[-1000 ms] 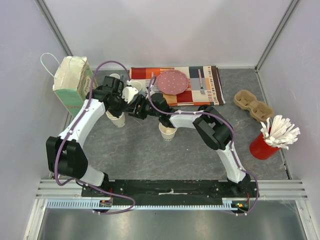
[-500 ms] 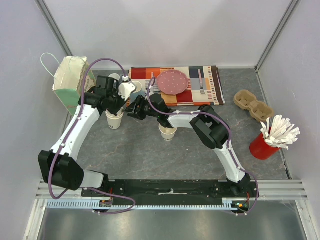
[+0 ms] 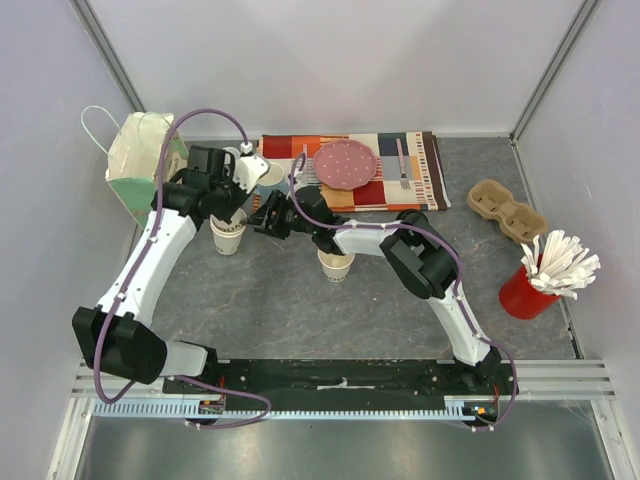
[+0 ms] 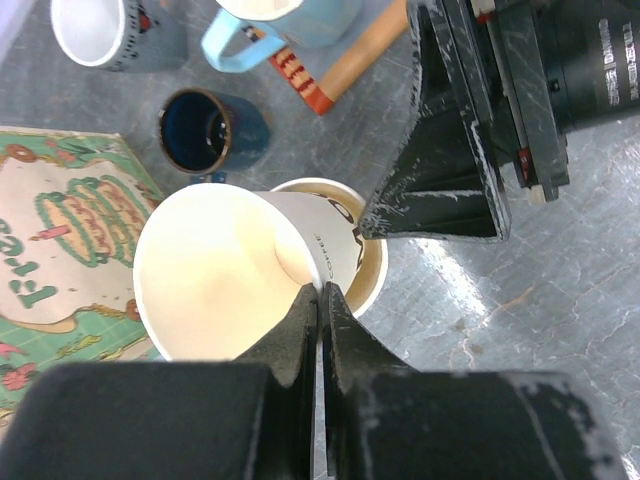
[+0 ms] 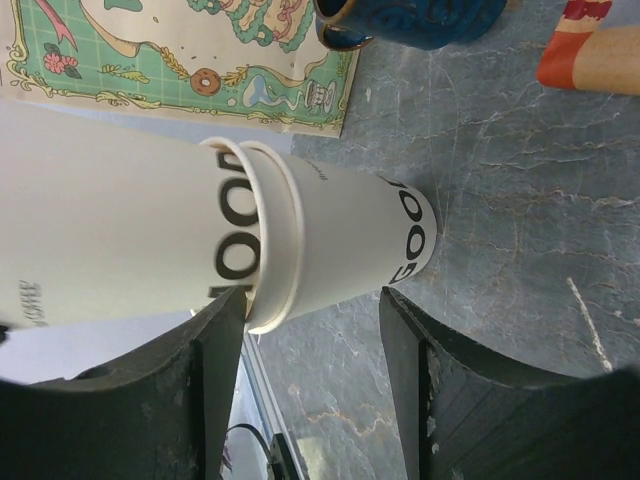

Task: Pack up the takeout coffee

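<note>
My left claw [image 4: 320,296] is pinched fully together on the rim of the upper cup [image 4: 215,270], one finger inside and one outside the thin paper wall. It sits near the far-left corner of the table, just right of the printed gift bag [image 3: 140,160]. That cup leans to one side, with its base nested inside the lower cup [image 5: 340,240], which stands on the table in front of three small mugs [image 4: 210,130]. Right of the pair, my right claw [image 5: 312,298] is spread wide and holds nothing. Its fingertips sit at the lower cup's side, and in the left wrist view one tip seems to touch the wall. A third paper cup [image 3: 336,265] stands alone near the middle of the table. A cardboard cup carrier [image 3: 508,210] lies toward the right edge, well apart from all the cups. I judge the step in hand to be separating the stacked cups, so the packing itself has not yet begun. The next move calls for lifting the upper cup out along its own lean, not straight up. Meanwhile the right claw should steady the lower cup so it does not rise with it or tip over.
</note>
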You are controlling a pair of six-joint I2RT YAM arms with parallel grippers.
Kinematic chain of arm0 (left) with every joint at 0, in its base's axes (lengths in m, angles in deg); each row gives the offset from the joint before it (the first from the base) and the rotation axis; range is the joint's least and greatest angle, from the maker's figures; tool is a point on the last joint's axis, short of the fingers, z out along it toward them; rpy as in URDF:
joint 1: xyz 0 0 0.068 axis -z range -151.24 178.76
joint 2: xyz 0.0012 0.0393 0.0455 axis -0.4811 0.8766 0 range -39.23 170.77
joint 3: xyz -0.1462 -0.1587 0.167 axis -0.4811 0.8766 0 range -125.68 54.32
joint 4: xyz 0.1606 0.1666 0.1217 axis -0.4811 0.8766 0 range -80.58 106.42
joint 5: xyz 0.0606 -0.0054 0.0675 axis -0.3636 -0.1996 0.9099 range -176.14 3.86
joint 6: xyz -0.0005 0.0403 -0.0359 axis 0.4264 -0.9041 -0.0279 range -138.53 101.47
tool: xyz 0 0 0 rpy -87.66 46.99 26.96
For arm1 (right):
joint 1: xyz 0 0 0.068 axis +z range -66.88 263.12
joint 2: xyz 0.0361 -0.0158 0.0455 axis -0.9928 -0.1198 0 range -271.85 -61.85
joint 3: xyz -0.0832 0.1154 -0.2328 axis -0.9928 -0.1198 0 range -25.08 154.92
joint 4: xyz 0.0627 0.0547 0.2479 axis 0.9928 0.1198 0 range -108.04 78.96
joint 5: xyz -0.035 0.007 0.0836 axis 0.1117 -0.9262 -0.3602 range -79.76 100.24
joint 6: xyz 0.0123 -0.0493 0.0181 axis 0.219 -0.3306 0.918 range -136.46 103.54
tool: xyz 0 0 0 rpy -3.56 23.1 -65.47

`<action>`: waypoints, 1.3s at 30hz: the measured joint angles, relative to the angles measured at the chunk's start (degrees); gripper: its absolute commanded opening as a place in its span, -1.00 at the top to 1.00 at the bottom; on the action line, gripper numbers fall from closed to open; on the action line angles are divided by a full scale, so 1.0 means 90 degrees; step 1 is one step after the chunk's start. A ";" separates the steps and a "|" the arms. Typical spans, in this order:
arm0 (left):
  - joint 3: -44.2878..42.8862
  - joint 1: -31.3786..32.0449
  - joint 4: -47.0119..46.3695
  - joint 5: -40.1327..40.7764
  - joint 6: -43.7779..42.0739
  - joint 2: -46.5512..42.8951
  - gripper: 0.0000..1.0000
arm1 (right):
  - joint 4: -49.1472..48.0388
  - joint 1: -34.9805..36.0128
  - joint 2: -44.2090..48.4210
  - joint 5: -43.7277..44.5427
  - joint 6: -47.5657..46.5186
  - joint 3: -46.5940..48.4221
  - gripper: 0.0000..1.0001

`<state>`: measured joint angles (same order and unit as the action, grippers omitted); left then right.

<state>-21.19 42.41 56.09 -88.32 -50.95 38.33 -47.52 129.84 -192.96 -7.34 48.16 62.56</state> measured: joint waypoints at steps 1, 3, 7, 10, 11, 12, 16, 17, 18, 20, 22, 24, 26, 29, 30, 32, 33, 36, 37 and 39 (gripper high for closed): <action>-0.0080 0.0000 0.0005 0.0036 0.0000 -0.0005 0.95 | 0.0034 0.0007 0.0000 0.0005 -0.0041 0.0027 -0.28; -0.0177 0.0000 0.0015 0.0117 -0.0005 -0.0024 0.96 | 0.0097 0.0027 0.0000 0.0005 -0.0102 0.0085 -0.29; -0.0291 0.0000 0.0131 0.0374 -0.0061 -0.0078 0.96 | 0.0148 0.0049 0.0000 -0.0010 -0.0160 0.0199 -0.30; -0.0381 -0.0002 0.0204 0.0610 -0.0119 -0.0114 0.96 | 0.0151 0.0049 0.0000 -0.0017 -0.0177 0.0233 -0.31; -0.0415 0.0000 0.0228 0.0702 -0.0143 -0.0129 0.96 | 0.0151 0.0049 0.0000 -0.0017 -0.0192 0.0236 -0.31; -0.0457 0.0000 0.0262 0.0765 -0.0168 -0.0151 0.95 | 0.0153 0.0049 0.0000 -0.0017 -0.0209 0.0243 -0.32; -0.0721 -0.0002 0.0478 0.0925 -0.0223 -0.0255 0.96 | 0.0187 0.0046 0.0029 -0.0015 -0.0291 0.0245 -0.33; -0.0821 -0.0002 0.0529 0.0918 -0.0223 -0.0270 0.96 | 0.0219 0.0041 0.0053 -0.0017 -0.0338 0.0245 -0.34; -0.0974 0.0000 0.0622 0.0899 -0.0223 -0.0279 0.95 | 0.0265 0.0034 0.0095 -0.0017 -0.0386 0.0245 -0.33; -0.1362 0.0000 0.0818 0.0789 -0.0221 -0.0287 0.96 | 0.0415 0.0010 0.0231 -0.0017 -0.0520 0.0245 -0.34; -0.1746 0.0015 0.0974 0.0614 -0.0219 -0.0318 0.96 | 0.0607 -0.0039 0.0457 -0.0022 -0.0784 0.0245 -0.36; -0.2086 0.0073 0.1134 0.0403 -0.0216 -0.0357 0.95 | 0.0899 -0.0124 0.0780 -0.0036 -0.1132 0.0240 -0.39; -0.2297 0.0175 0.1268 0.0238 -0.0216 -0.0403 0.96 | 0.1137 -0.0257 0.1158 -0.0036 -0.1462 0.0197 -0.41; -0.2409 0.0444 0.1460 0.0010 -0.0209 -0.0457 0.95 | 0.1443 -0.0607 0.2047 -0.0036 -0.1948 -0.0151 -0.44; -0.2407 0.0532 0.1523 -0.0034 -0.0206 -0.0457 0.96 | 0.1498 -0.0770 0.2368 -0.0007 -0.2084 -0.0296 -0.46; -0.2373 0.0794 0.1634 -0.0104 -0.0170 -0.0423 0.96 | 0.1644 -0.1132 0.2963 0.0041 -0.2339 -0.0619 -0.48; -0.2314 0.0945 0.1637 -0.0117 -0.0155 -0.0413 0.95 | 0.1700 -0.1345 0.3274 0.0104 -0.2477 -0.0806 -0.49; -0.1868 0.1443 0.1557 -0.0100 -0.0112 -0.0355 0.96 | 0.2125 -0.1996 0.4104 0.0447 -0.2965 -0.1338 -0.57; -0.1800 0.1581 0.1559 -0.0100 -0.0104 -0.0338 0.96 | 0.2280 -0.2164 0.4286 0.0578 -0.3092 -0.1462 -0.61; -0.1345 0.1880 0.1396 -0.0034 -0.0075 -0.0243 0.96 | 0.2662 -0.2470 0.4690 0.0940 -0.3412 -0.1751 -0.67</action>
<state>-33.29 59.33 68.66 -88.62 -51.63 36.14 -23.56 107.61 -150.76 1.12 17.45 46.80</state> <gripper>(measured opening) 0.040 0.796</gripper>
